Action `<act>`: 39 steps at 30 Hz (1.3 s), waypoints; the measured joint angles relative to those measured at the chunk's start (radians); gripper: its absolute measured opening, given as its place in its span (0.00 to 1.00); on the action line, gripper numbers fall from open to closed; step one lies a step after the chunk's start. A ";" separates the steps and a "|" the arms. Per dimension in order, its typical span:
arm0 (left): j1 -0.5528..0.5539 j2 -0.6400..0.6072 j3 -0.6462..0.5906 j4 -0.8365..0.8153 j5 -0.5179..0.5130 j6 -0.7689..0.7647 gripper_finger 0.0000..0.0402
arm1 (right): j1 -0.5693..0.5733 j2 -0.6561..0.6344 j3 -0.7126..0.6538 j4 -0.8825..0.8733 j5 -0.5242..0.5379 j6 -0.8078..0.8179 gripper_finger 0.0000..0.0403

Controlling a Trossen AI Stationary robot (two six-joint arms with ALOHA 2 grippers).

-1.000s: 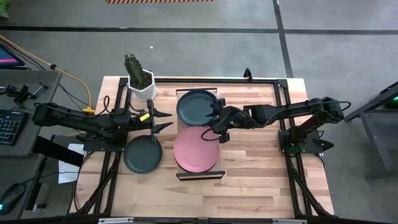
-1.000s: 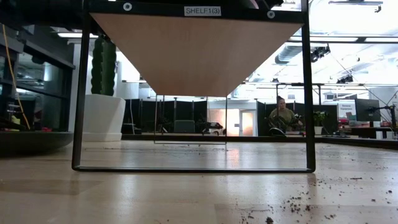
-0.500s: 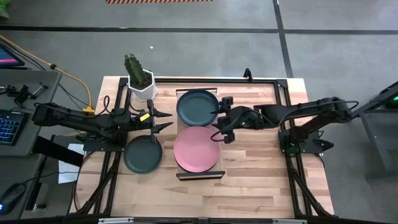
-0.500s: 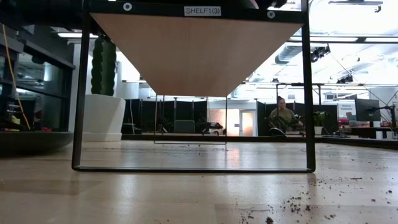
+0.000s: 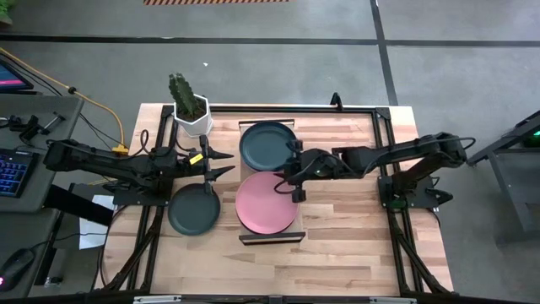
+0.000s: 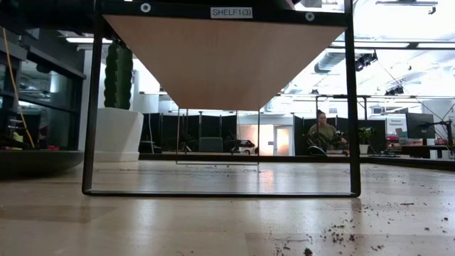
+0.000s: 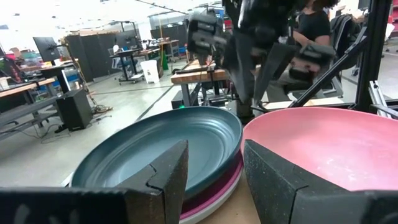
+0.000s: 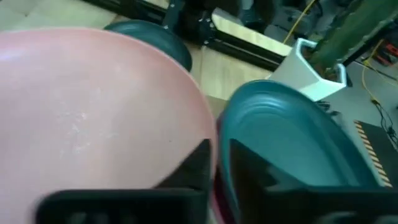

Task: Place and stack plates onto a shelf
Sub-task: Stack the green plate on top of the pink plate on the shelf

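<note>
the right gripper (image 5: 294,173) is hanging over the shelf (image 5: 270,239) between the teal plate (image 5: 267,144) toward its far end and the pink plate (image 5: 266,202) toward its near end, fingers narrowed, seemingly around the teal rim. the left gripper (image 5: 221,163) is waiting spread, just left of the shelf's left edge.

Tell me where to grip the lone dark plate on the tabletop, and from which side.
Grip the dark plate by its raised rim, probably the edge facing the left gripper, coming down from above. It lies flat and shallow, so only the rim offers anything to pinch. That edge is bare, while the side toward the pink plate leaves less room.
</note>
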 joint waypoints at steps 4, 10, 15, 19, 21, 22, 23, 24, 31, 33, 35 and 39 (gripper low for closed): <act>0.000 0.000 0.000 -0.001 0.000 0.000 0.36 | 0.000 0.019 0.000 0.051 -0.028 0.000 0.05; 0.000 0.000 0.000 0.000 0.000 0.000 0.36 | 0.000 0.027 0.000 0.084 -0.110 0.034 0.01; 0.000 0.000 0.000 0.003 0.000 0.000 0.36 | -0.018 0.049 0.000 0.086 -0.082 0.058 0.00; 0.000 0.000 0.000 0.003 0.000 0.000 0.36 | -0.034 0.078 0.000 0.079 -0.083 0.059 0.00; 0.000 0.000 0.000 0.004 0.000 0.000 0.36 | -0.041 0.087 0.000 0.084 -0.085 0.062 0.00; 0.000 0.000 0.000 0.003 0.000 0.000 0.36 | -0.045 0.090 0.000 0.085 -0.085 0.066 0.00; 0.000 0.000 0.000 0.003 0.000 0.000 0.36 | -0.047 0.091 0.000 0.085 -0.085 0.066 0.00; 0.000 0.000 0.000 0.003 0.000 0.000 0.36 | -0.048 0.092 0.000 0.085 -0.085 0.066 0.00; 0.000 0.000 0.000 0.003 0.000 0.000 0.36 | -0.049 0.091 0.000 0.106 -0.083 0.049 0.00; 0.000 0.000 0.000 0.003 0.000 0.000 0.36 | -0.049 0.091 0.000 0.104 -0.074 0.042 0.00; 0.000 0.000 0.000 0.003 0.000 0.000 0.36 | -0.049 0.091 0.000 0.105 -0.074 0.042 0.00; 0.000 0.000 0.000 0.003 0.000 0.000 0.36 | -0.056 0.091 0.000 0.102 -0.074 0.050 0.00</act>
